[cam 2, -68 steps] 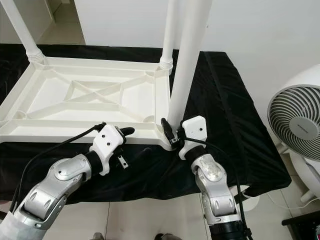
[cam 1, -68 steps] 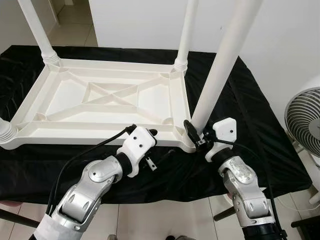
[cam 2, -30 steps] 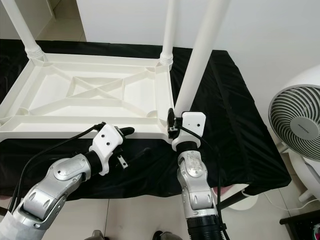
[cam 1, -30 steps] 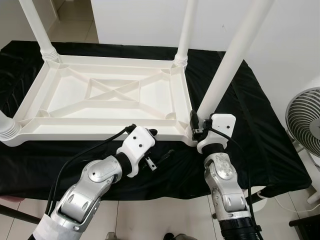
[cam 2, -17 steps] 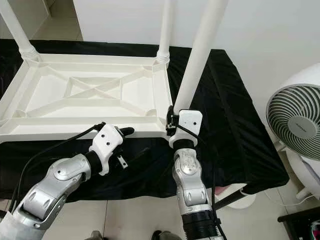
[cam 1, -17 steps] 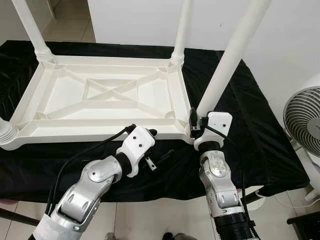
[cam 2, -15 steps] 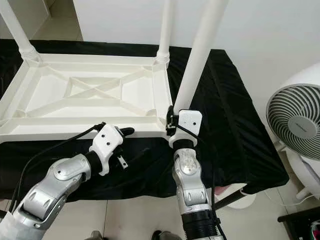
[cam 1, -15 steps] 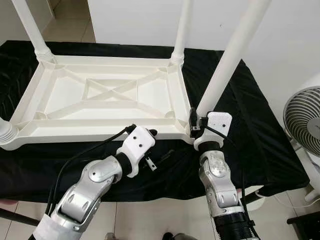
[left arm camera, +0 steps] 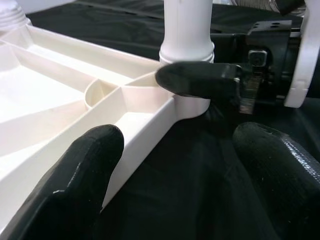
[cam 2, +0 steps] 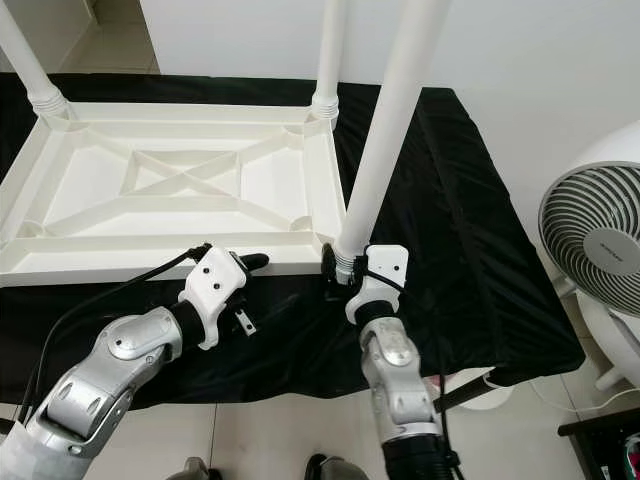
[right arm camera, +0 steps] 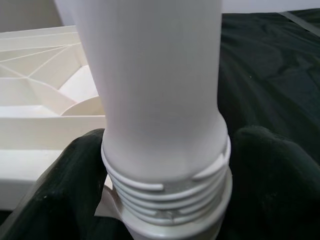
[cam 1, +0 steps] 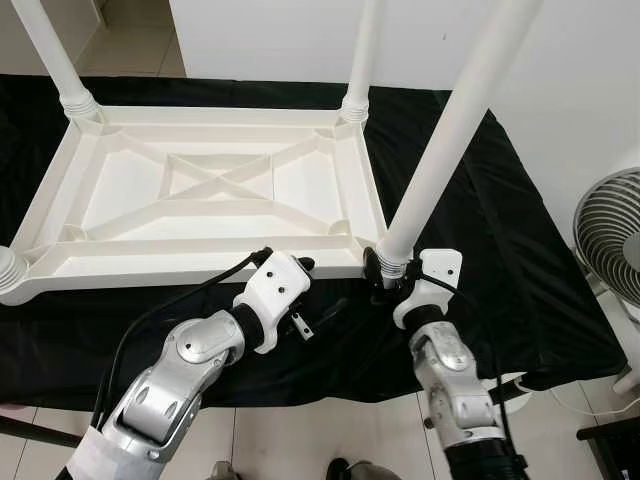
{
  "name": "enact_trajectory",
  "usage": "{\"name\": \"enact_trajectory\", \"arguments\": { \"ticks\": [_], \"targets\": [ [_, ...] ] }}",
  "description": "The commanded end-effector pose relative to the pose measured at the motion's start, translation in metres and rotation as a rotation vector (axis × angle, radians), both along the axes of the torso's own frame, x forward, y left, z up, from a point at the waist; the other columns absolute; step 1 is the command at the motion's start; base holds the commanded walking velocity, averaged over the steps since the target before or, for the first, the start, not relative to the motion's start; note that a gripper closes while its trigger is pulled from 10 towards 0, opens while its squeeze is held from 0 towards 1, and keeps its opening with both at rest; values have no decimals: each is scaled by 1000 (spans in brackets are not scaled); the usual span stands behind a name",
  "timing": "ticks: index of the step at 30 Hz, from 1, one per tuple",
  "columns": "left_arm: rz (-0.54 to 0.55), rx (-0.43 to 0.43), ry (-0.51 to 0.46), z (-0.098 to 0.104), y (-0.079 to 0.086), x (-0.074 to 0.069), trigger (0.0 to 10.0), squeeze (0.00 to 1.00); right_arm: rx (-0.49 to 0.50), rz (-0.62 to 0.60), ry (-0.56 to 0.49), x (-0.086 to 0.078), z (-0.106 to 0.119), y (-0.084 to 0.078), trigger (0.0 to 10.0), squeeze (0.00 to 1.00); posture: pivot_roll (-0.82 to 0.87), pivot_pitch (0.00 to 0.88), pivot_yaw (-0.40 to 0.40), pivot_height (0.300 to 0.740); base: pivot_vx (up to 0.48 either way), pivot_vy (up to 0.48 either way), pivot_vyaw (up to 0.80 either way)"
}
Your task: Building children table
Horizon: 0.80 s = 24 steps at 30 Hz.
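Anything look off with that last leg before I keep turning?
Yes. The leg in the right pincer leans, while the far legs stand straighter. The right wrist view shows the ribbed collar at its base, as on the other legs, which doesn't tell whether it's seated. The left pincer sits open by the tabletop rim.

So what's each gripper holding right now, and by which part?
The right gripper clasps the long white plastic table leg at its threaded base. The left gripper holds nothing, fingers open beside the upturned white tabletop's rim.

Right fingers [right arm camera: 270, 185] clamped, left fingers [left arm camera: 75, 190] apart
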<state>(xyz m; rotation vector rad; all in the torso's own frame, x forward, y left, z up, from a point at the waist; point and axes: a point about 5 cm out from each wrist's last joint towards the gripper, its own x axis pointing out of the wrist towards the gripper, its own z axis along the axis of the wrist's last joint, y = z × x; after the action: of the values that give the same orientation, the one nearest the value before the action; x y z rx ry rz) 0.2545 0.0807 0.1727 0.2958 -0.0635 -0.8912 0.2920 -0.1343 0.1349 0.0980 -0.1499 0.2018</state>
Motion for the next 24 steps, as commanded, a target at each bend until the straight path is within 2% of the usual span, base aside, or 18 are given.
{"name": "enact_trajectory", "arguments": {
  "ticks": [1,2,6,12,18,24],
  "targets": [
    [-21,-1,7,-2,0,-1,10000,0,2,23,10,-1,-1,-1,10000,784,115,104,-40,740,0,0,0],
    [-20,-1,8,-2,0,-1,10000,0,-6,39,6,0,0,-3,10000,0,114,97,-45,740,0,0,0],
    [-22,0,7,-3,-1,-1,10000,0,-24,75,-15,1,5,-7,10000,0,115,93,-47,740,0,0,0],
    [-35,5,7,-4,-3,-1,10000,0,-71,204,-60,5,17,-14,10000,0,114,74,-48,740,0,0,0],
    [-40,8,5,-4,-4,-1,10000,0,-102,251,-73,10,22,-18,10000,0,111,67,-45,740,0,0,0],
    [-51,4,5,-3,-7,0,10000,0,-182,314,-79,24,25,-23,10000,0,107,70,-44,740,0,0,0]
  ]
}}
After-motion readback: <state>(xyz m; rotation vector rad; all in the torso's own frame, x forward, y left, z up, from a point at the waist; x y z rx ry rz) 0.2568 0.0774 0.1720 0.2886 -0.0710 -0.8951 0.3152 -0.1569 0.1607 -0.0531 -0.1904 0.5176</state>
